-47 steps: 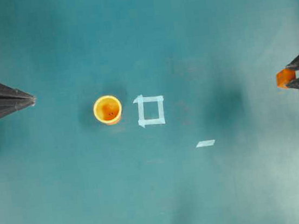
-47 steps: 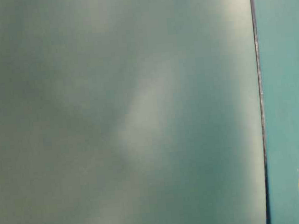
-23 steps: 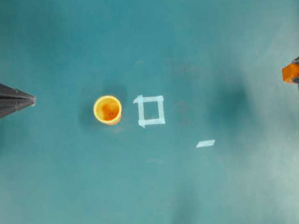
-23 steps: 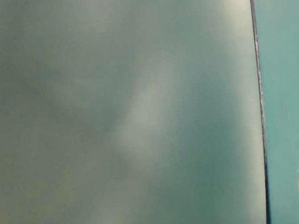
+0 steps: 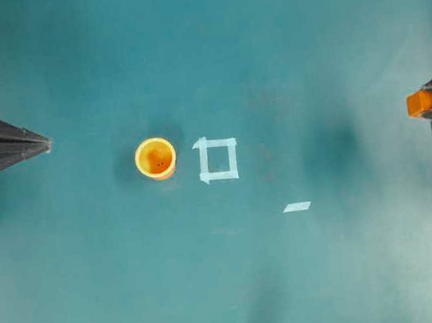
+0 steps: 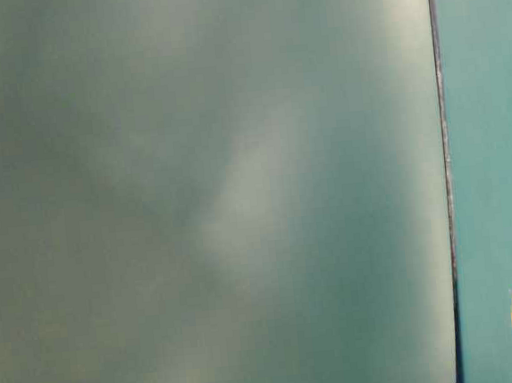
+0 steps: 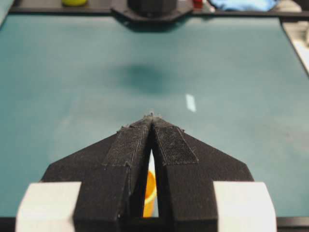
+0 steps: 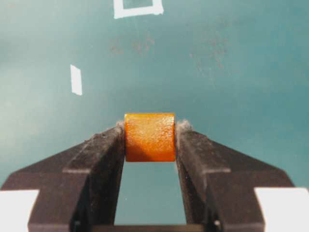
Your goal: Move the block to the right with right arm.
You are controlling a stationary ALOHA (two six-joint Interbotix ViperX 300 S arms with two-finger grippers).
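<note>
Two black pointed grippers sit at the far sides of the flat teal table (image 5: 328, 45). The right gripper (image 8: 150, 129) pinches the small orange cube (image 8: 150, 137) between its two rough, fuzzy fingertips (image 8: 110, 140), so its jaws stand only as wide as the cube. The cube looks smooth and plain, with square faces, and it hangs at the right edge of the table, well apart from the round yellow-orange cup (image 5: 156, 158). The left gripper (image 7: 151, 117) has its jaws pressed together into one sharp tip. A square outline of pale tape (image 5: 217, 159) lies just beside the cup, and a short pale tape strip (image 5: 296, 207) lies farther right.
</note>
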